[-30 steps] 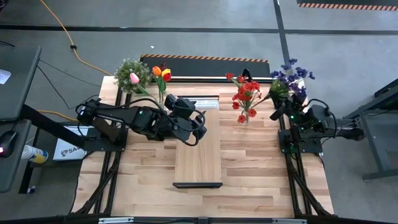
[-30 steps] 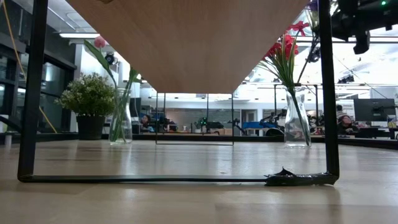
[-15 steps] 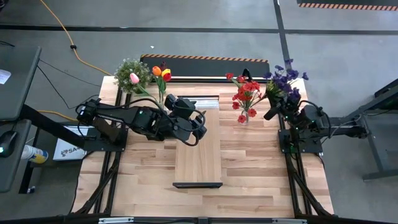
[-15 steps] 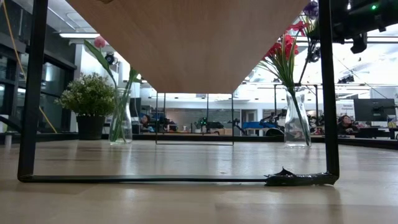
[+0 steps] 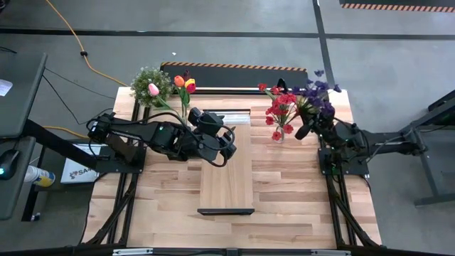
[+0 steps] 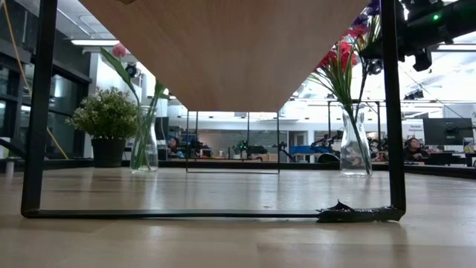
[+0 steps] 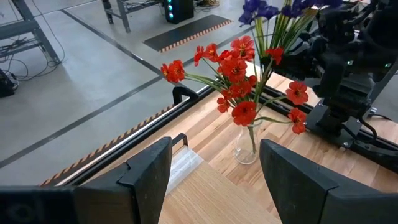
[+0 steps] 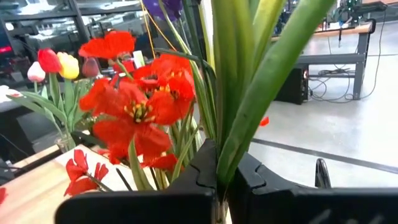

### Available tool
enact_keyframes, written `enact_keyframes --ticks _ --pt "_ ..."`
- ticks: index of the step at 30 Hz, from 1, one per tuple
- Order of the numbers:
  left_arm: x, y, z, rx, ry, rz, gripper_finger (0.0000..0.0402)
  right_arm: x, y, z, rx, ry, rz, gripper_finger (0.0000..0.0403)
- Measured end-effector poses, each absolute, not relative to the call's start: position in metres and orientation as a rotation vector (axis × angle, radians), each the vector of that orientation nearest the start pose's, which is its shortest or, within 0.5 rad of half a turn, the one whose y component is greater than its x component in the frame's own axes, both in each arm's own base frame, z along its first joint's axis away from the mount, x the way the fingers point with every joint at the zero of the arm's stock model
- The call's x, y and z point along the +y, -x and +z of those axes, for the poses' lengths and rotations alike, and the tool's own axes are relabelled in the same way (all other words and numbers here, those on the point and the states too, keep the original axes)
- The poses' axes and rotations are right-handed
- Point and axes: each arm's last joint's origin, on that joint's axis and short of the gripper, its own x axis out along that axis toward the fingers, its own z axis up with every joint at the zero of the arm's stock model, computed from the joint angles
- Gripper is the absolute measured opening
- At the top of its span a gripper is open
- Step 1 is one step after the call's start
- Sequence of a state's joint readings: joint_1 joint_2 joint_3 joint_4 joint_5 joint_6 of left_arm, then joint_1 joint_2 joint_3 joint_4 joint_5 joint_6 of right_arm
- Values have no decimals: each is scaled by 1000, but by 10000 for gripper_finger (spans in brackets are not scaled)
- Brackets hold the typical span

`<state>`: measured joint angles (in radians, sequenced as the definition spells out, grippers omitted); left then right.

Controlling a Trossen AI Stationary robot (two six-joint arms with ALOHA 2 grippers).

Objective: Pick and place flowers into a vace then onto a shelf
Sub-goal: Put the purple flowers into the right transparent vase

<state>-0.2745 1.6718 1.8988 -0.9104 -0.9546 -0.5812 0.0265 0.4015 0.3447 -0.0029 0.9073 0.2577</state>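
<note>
Right gripper clamped tight on purple spray stems, just beside red flowers in their glass vase. Left gripper over the shelf, fingers parted, holding nothing

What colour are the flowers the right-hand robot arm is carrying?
Purple blossoms on green stems, pinched in the right gripper. The high view shows the colour best.
</note>
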Motion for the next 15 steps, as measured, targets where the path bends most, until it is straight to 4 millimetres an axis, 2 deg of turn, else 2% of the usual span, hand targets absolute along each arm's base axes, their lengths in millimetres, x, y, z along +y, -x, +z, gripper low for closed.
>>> enact_keyframes --ticks 15 --pt "-69 -331 426 361 139 785 276 -19 -117 244 -35 -226 -864 18"
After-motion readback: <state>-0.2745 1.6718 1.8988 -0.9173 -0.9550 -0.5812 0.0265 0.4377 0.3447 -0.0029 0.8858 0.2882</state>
